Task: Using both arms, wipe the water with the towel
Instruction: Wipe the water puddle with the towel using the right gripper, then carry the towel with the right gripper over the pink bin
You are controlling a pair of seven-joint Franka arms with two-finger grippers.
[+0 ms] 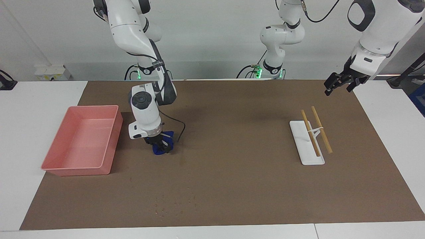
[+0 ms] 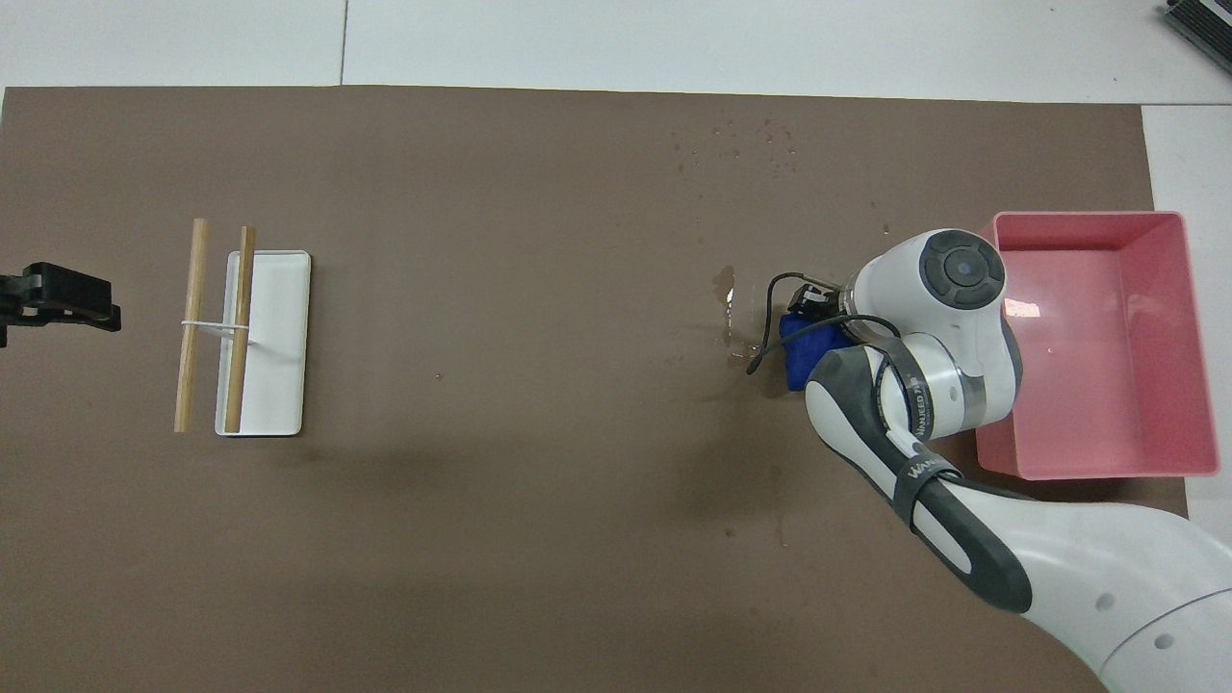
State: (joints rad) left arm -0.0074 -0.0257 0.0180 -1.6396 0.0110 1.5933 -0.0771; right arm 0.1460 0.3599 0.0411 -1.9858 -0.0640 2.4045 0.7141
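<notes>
A: Start close to the robots. The left gripper point(image 1: 342, 84) hangs in the air over the left arm's end of the bench point(image 1: 232, 186), waiting. Its jaws stand wide open.

B: Next out, the right gripper point(image 1: 161, 145) is down on the towel point(image 1: 162, 150), jaws clamped into it. It's a small royal-blue lump of soft cloth, bunched under the wrist (most of it hidden by the arm from overhead), pressed onto the brown mat beside the pink tray point(image 1: 109, 146).

A: And the water point(image 2: 729, 310)?

B: A glossy, darker-brown blotch with a ragged outline, lying just beside the towel, toward the left arm's end.

A: The tray is smooth plastic, rectangular, with sloped walls. Well apart, toward the left arm's end, sits a flat white dish point(image 1: 300, 146) with two slim wooden sticks point(image 1: 321, 133) held up lengthwise above it.

B: Farthest out, a scatter of tiny droplets point(image 1: 162, 207) specks the mat.
</notes>
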